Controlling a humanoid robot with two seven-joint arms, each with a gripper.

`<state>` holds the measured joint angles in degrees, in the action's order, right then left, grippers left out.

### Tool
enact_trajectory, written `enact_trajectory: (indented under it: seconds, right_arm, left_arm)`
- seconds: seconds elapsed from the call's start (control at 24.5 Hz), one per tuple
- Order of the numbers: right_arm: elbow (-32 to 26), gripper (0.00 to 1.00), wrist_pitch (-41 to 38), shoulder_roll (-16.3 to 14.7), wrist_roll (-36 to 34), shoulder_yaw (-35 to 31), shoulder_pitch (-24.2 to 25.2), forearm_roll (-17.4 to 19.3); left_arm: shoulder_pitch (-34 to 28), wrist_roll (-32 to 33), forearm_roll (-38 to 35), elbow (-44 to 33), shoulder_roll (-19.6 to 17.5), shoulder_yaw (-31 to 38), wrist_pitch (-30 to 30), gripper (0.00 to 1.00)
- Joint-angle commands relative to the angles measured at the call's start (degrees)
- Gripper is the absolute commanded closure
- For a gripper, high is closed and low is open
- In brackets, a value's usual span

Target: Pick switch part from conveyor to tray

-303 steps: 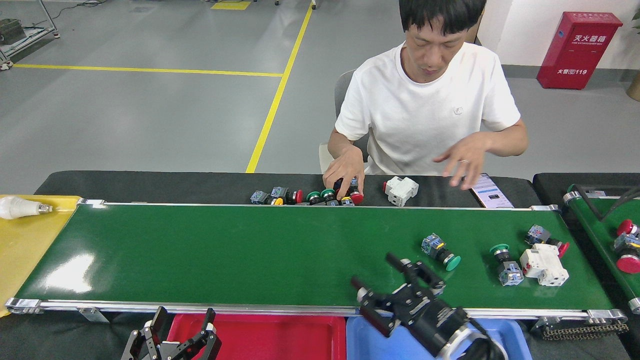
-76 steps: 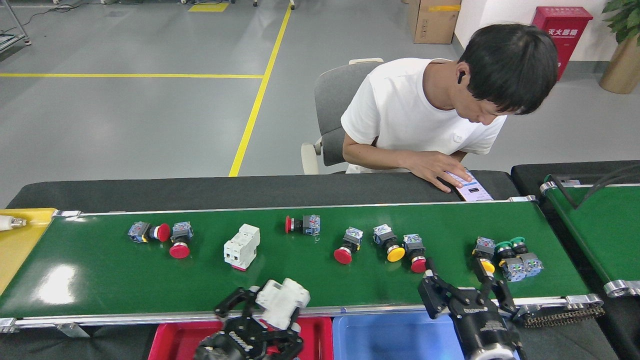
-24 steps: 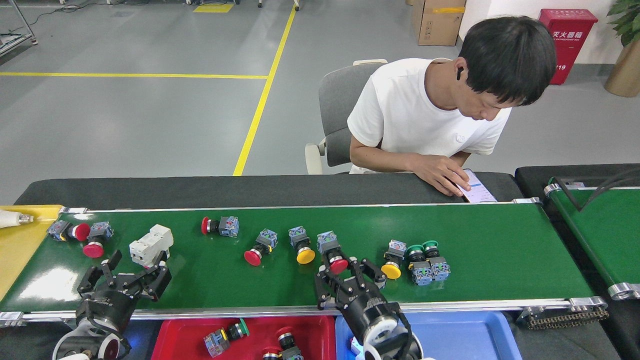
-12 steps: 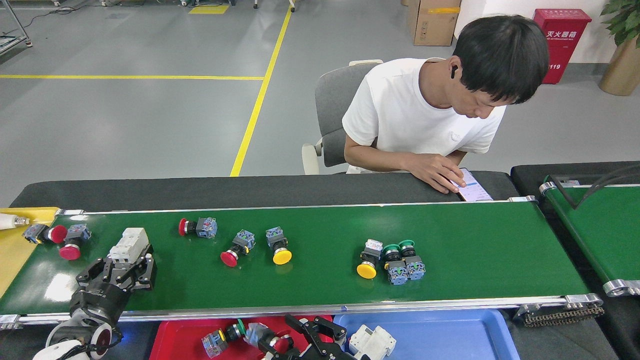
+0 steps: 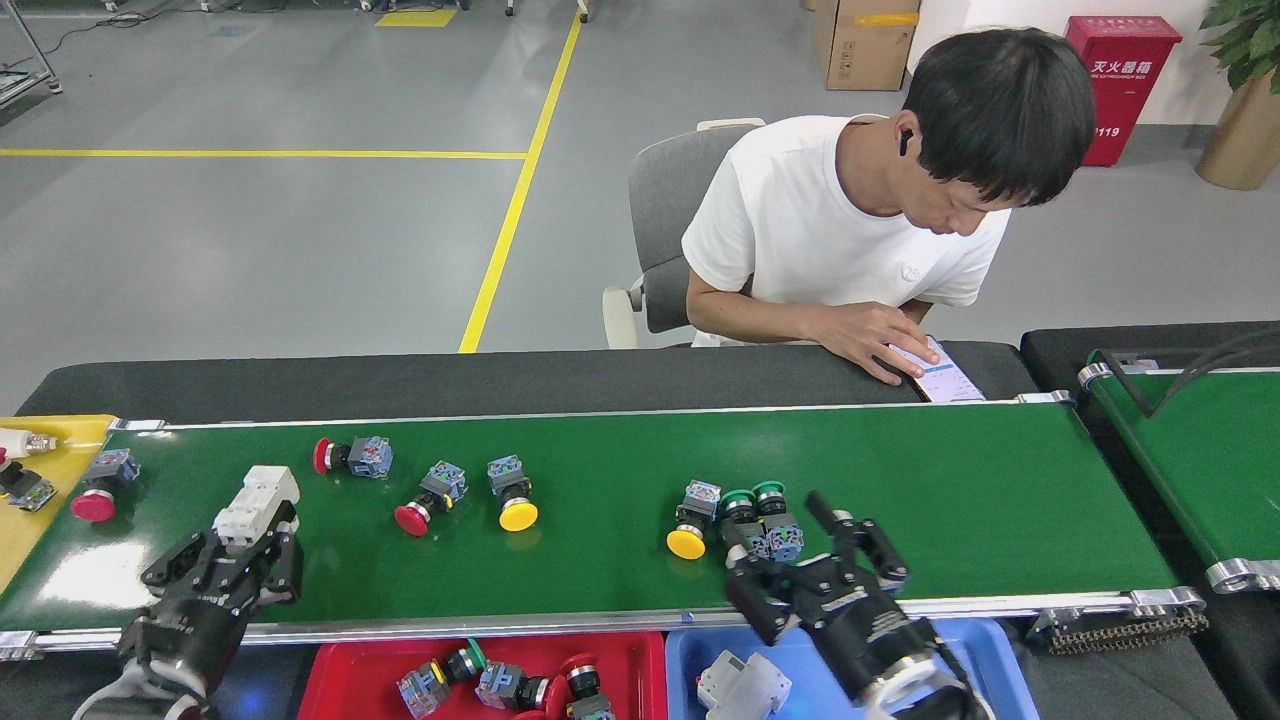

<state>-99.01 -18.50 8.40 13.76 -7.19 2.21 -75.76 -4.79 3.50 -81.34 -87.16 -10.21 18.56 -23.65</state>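
Step in hand: pick from the conveyor. My left claw sits at the belt's near left, fingers on either side of the white breaker, pinching it as far as I can judge; it is already lifted. My right claw is spread over the near edge, right of centre, empty, just near-right of a cluster: one yellow button and two green switches, all touching or nearly so. Next move, as I judge: left carries the breaker back to a tray; the blue tray already holds one white breaker, the red tray holds button switches. Right must come down on one green switch; the cluster is tight, so a finger may knock its neighbours. Also on the belt: a red button far left of centre, a second red button and a second yellow button beside it, well apart from both claws. At the left end a red-capped switch lies by the yellow sheet, on which another part and a bulb rest. Far side: black counter; a seated person with a hand on a phone, clear of my reach. A second green belt stands at right.
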Motion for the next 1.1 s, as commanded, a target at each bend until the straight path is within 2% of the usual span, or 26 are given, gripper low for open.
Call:
enact_trajectory:
  seconds: [0.0,0.12,0.16,0.33,0.37,0.41,0.53,0.61,0.78,0.9,1.06]
  right_arm:
    - [-0.7,0.0,0.0,-1.2,-1.1,-4.0,2.0,0.2]
    - [0.4,0.0,0.1,-3.7,-5.2,-5.4,5.2,0.2]
    - [0.5,0.0,0.0,-4.4,-5.8,-5.2,5.6,0.2]
    - [0.9,0.0,-0.2,-4.4,-5.8,0.3,4.9,0.0]
    - [1.7,0.0,-0.2,-4.4,-5.8,3.0,3.3,-0.1]
    - [3.6,0.0,0.0,-4.5,-5.7,5.7,1.2,-0.2]
    - [10.3,0.0,1.4,-4.4,-5.4,13.1,-5.0,-0.7]
    - [13.3,0.01,3.1,-4.4,-5.3,16.8,-7.7,-1.1]
    - [12.9,0.01,4.3,-4.4,-5.4,17.5,-8.8,0.2]
    - [15.7,0.01,4.3,-5.4,-5.3,18.5,-9.8,0.4]
    - [18.9,0.01,6.4,-3.2,-5.2,23.7,-13.8,0.4]
  left_arm:
    - [-4.6,-0.2,2.9,-6.1,-0.3,0.5,0.2,0.95]
    - [-12.0,-0.9,4.3,-13.9,-0.5,-0.7,-0.7,0.94]
    - [-12.6,-1.0,4.5,-14.8,0.1,-2.1,-3.7,0.94]
    - [-9.2,-1.0,4.5,-14.8,2.3,-7.4,-16.7,0.94]
    - [-8.0,-1.0,4.3,-14.7,2.6,-9.5,-20.3,0.93]
    - [-6.8,-0.9,4.1,-14.7,2.9,-11.9,-21.3,0.93]
    - [-3.8,-0.4,2.9,-14.8,3.1,-22.2,-21.3,0.92]
    - [-1.6,-0.4,-0.6,-14.8,4.0,-27.4,-21.3,0.92]
    - [-0.8,-0.3,-6.6,-14.7,8.8,-28.8,-21.3,0.92]
    - [-0.9,-0.3,-7.3,-14.7,9.4,-29.0,-21.3,0.92]
    - [-1.4,-0.3,-7.4,-14.7,9.4,-29.1,-21.3,0.92]
